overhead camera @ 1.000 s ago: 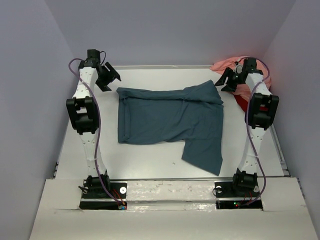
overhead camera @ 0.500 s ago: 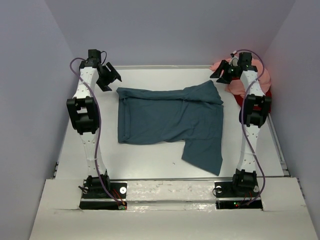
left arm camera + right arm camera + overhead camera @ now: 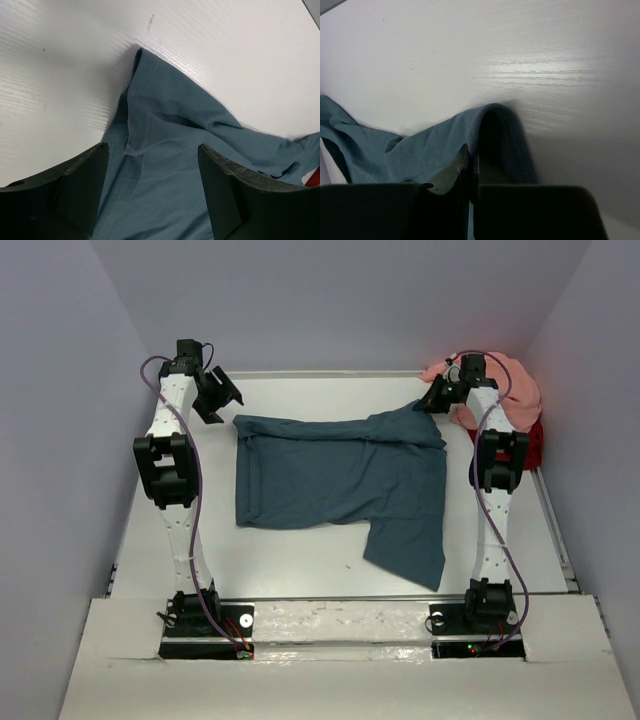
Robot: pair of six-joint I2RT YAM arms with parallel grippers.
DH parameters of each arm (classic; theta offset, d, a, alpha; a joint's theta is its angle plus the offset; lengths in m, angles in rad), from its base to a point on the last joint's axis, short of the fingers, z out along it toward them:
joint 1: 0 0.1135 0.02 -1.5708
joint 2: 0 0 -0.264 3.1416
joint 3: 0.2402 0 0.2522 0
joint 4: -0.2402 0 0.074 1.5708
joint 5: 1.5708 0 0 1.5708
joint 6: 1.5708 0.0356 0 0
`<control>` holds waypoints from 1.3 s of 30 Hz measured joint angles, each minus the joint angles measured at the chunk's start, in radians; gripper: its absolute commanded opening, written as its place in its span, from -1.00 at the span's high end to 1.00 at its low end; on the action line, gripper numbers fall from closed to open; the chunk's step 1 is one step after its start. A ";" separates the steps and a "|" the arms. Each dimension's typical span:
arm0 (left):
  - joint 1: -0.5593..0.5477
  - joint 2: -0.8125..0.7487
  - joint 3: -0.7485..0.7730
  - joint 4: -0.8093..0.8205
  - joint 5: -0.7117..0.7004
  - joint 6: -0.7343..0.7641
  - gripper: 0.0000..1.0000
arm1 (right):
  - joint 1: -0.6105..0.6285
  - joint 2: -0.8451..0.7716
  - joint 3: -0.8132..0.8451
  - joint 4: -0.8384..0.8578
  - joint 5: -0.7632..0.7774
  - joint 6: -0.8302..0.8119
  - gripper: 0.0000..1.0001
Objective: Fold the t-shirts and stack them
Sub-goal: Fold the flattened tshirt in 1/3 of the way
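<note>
A dark teal-blue t-shirt (image 3: 340, 480) lies partly folded in the middle of the table, one flap reaching toward the near edge. My right gripper (image 3: 432, 400) is at the shirt's far right corner, shut on a fold of the teal cloth (image 3: 420, 150), which drapes over the closed tips of the right gripper (image 3: 474, 156). My left gripper (image 3: 222, 400) hovers open over the far left corner, and the teal fabric (image 3: 165, 115) shows between the spread tips of the left gripper (image 3: 152, 149). A salmon pink t-shirt (image 3: 512, 382) lies bunched on a red t-shirt (image 3: 532, 442) at the far right.
White tabletop (image 3: 300, 560) lies bare in front of the teal shirt. Grey walls close in on the left, the back and the right. The pink and red pile sits against the right wall, behind the right arm.
The right gripper has swung left from over the pink pile to the teal shirt's far right corner and closed on it. The left gripper has stayed put.
</note>
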 measured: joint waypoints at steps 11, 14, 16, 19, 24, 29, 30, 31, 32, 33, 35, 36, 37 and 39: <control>0.000 0.000 0.000 -0.003 0.000 0.006 -0.58 | 0.000 0.001 0.012 0.013 0.062 -0.007 1.00; 0.000 0.000 0.000 -0.003 0.002 0.007 -0.56 | 0.000 0.001 0.012 0.016 0.076 -0.007 1.00; 0.000 0.000 0.000 -0.003 0.008 0.008 -0.54 | -0.001 0.001 0.012 0.020 0.085 -0.006 1.00; 0.000 0.000 -0.006 0.002 0.028 0.009 -0.51 | -0.002 0.001 0.013 0.028 0.095 -0.006 1.00; -0.009 -0.017 -0.124 0.051 0.058 0.004 -0.33 | -0.008 0.001 0.027 0.039 0.097 -0.006 1.00; -0.028 -0.017 -0.224 0.071 0.083 -0.014 -0.30 | -0.014 0.001 0.029 0.041 0.097 -0.006 1.00; -0.033 -0.017 -0.229 0.071 0.082 -0.017 -0.30 | -0.014 0.001 0.029 0.042 0.097 -0.006 1.00; -0.039 -0.017 -0.230 0.074 0.082 -0.019 -0.30 | -0.014 0.001 0.029 0.042 0.097 -0.006 1.00; -0.042 -0.017 -0.230 0.079 0.082 -0.023 -0.30 | -0.014 0.001 0.029 0.042 0.097 -0.006 1.00; -0.047 -0.018 -0.230 0.084 0.079 -0.028 -0.29 | -0.014 0.001 0.029 0.042 0.097 -0.006 1.00; -0.053 -0.019 -0.230 0.095 0.074 -0.034 -0.26 | -0.014 0.001 0.029 0.042 0.097 -0.006 1.00; -0.055 -0.021 -0.230 0.100 0.070 -0.038 -0.23 | -0.014 0.001 0.029 0.042 0.097 -0.006 1.00; -0.056 -0.023 -0.230 0.102 0.066 -0.038 -0.15 | -0.014 0.001 0.029 0.043 0.097 -0.006 1.00; -0.056 -0.026 -0.230 0.109 0.051 -0.041 -0.04 | -0.014 0.001 0.029 0.044 0.097 -0.006 1.00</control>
